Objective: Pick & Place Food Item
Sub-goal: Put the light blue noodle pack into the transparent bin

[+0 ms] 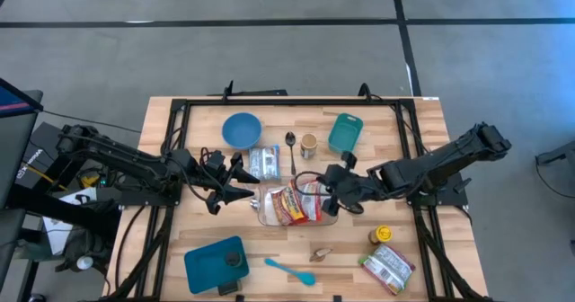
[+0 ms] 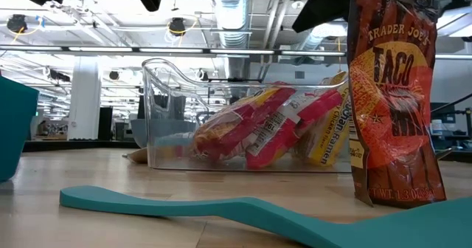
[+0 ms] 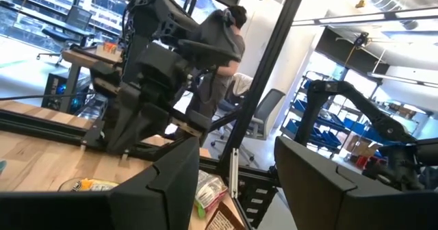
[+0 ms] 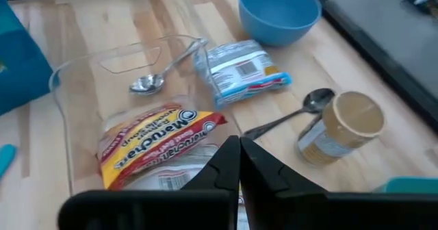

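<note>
- Clear bin (image 1: 269,214), centre of high view, long axis left-right; noodle packs (image 1: 292,203) lie inside.
- Right gripper (image 1: 331,192) at the bin's right end, fingers pressed together, holding nothing, nearer the packs.
- Left gripper (image 1: 244,183) at upper-left of the bin, fingers apart, empty.

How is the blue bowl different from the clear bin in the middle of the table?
The blue bowl is round and opaque; the clear bin is boxy and see-through. The bowl sits empty near the table's far edge, while the bin, at the centre, holds ramen packets. Both stand upright on the wooden table, open at the top.
</note>
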Robot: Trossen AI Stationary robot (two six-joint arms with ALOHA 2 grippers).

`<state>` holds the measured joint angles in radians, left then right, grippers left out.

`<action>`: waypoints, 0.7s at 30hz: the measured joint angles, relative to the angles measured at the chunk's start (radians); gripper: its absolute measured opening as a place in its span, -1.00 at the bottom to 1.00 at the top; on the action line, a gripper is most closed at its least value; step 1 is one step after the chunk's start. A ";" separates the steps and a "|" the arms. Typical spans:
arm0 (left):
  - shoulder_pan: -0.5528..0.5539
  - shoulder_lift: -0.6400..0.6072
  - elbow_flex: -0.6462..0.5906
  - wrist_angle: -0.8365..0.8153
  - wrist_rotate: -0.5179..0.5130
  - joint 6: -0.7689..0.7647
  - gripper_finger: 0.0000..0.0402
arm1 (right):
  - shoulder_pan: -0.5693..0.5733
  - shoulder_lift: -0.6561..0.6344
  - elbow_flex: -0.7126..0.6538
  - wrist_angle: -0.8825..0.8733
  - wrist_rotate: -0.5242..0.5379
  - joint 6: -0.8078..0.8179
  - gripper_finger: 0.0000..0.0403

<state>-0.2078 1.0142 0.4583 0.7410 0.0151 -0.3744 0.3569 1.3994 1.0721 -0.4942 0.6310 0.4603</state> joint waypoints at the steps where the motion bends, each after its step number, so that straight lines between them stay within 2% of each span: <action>1: 0.000 0.000 0.000 0.000 0.000 0.000 -0.08 | 0.007 0.000 0.000 -0.002 0.007 0.000 -0.98; 13: 0.000 0.000 0.000 0.000 0.000 0.000 -0.08 | 0.131 0.027 -0.002 0.065 0.025 0.000 -1.00; 21: 0.000 0.000 0.000 0.000 0.000 0.000 -0.08 | 0.174 0.027 0.000 0.119 0.052 -0.028 -1.00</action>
<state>-0.2077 1.0142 0.4583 0.7413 0.0151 -0.3744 0.5305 1.4265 1.0721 -0.3749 0.6834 0.4322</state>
